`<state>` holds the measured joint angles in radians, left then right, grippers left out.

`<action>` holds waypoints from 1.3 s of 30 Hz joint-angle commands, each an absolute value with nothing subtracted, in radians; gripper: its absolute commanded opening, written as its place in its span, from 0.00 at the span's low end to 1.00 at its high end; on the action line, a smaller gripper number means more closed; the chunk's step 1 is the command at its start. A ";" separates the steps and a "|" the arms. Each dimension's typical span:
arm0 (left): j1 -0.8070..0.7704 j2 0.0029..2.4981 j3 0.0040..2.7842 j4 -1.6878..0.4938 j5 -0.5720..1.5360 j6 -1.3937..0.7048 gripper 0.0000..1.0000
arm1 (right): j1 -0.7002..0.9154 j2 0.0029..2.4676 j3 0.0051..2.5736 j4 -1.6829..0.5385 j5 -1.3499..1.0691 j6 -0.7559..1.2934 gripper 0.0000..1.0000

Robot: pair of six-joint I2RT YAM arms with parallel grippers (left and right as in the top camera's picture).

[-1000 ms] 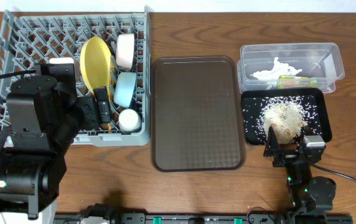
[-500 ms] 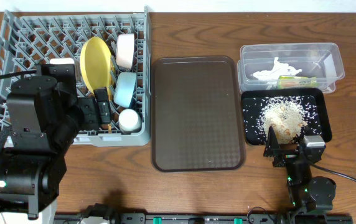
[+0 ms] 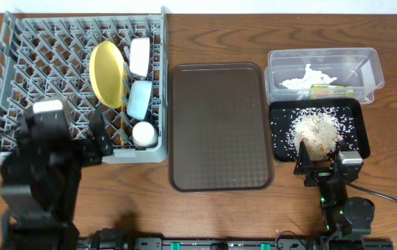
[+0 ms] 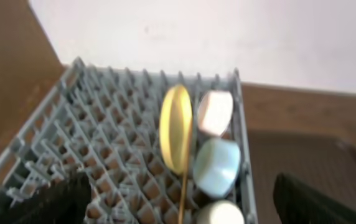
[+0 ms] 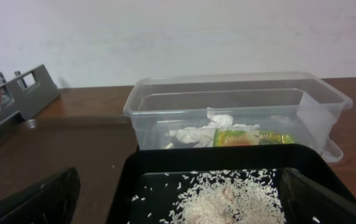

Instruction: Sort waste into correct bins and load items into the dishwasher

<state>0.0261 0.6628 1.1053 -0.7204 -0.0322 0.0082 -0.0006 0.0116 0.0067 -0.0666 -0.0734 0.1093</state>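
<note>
The dishwasher, a grey pegged rack (image 3: pixel 39 62), holds the yellow-green plate (image 3: pixel 107 73) on edge, the white bowl (image 3: pixel 139 55), the light-blue bowl (image 3: pixel 140 99) and the white cup (image 3: pixel 144 133). In the left wrist view a thin wooden chopstick (image 4: pixel 183 198) leans below the plate (image 4: pixel 176 127). My left gripper (image 3: pixel 100 141) is open and empty high above the rack. The clear tub (image 3: pixel 365 66) holds tissue (image 3: pixel 302 76) and the wrapper (image 3: pixel 330 90). Rice and scraps (image 3: pixel 316 128) lie in the black tray (image 3: pixel 278 149). My right gripper (image 3: pixel 320 163) is open and empty at that tray's near edge.
A large brown serving tray (image 3: pixel 219 125) lies between the rack and the bins, with nothing on it. The rack's left half has bare pegs. Bare wooden table (image 3: pixel 184 215) runs along the front edge.
My left arm has drawn back from over the rack's middle toward the table's front, uncovering the rack there. The right arm has not moved.
</note>
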 commanded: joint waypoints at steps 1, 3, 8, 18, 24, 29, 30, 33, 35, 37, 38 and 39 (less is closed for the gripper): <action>0.055 0.560 0.949 -0.640 -0.040 0.033 0.94 | -0.013 0.006 0.006 -0.071 -0.068 0.104 0.99; 0.065 0.493 0.854 -0.577 -0.036 0.033 0.94 | -0.013 0.006 0.006 -0.071 -0.068 0.104 0.99; 0.078 0.319 0.622 -0.419 -0.025 0.033 0.94 | -0.013 0.006 0.006 -0.071 -0.068 0.104 0.99; 0.097 0.032 0.292 -0.245 -0.010 0.030 0.94 | -0.013 0.006 0.006 -0.071 -0.068 0.104 0.99; 0.098 0.001 0.155 -0.091 -0.011 0.038 0.94 | -0.013 0.006 0.006 -0.071 -0.068 0.104 0.99; 0.098 0.001 0.090 -0.016 -0.011 0.038 0.94 | -0.013 0.006 0.006 -0.071 -0.068 0.104 0.99; 0.098 0.001 0.084 -0.014 -0.011 0.038 0.94 | -0.013 0.006 0.006 -0.071 -0.068 0.104 0.99; 0.098 0.001 0.066 -0.014 -0.011 0.038 0.94 | -0.013 0.006 0.006 -0.071 -0.068 0.104 0.99; 0.098 0.001 0.056 -0.012 -0.011 0.038 0.94 | -0.013 0.006 0.006 -0.071 -0.068 0.104 0.99; 0.098 0.001 0.046 -0.003 -0.011 0.038 0.94 | -0.013 0.006 0.006 -0.071 -0.068 0.104 0.99; 0.098 0.001 0.039 0.009 -0.011 0.038 0.94 | -0.013 0.006 0.006 -0.071 -0.068 0.104 0.99; 0.098 0.001 0.031 0.024 -0.011 0.038 0.94 | -0.013 0.006 0.006 -0.071 -0.068 0.104 0.99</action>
